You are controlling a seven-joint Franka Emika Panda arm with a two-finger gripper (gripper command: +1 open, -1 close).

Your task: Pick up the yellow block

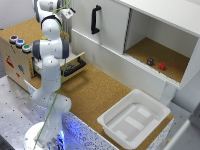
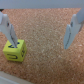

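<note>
A: Exterior view coming in bright and even, with a soft, low-resolution look and fuzzy edges everywhere.

B: Agreed. The white bin at lower right is nearly washed out, and there's a blue glow low on the arm near the bottom left.

A: The cabinet recess at upper right sits in deeper shade.

B: Wrist view now: heavily blurred, cork tabletop grain smeared. The yellow block at lower left throws a soft shadow beside it.

A: End effector fingers look hazy, out of focus against the brown.
</note>
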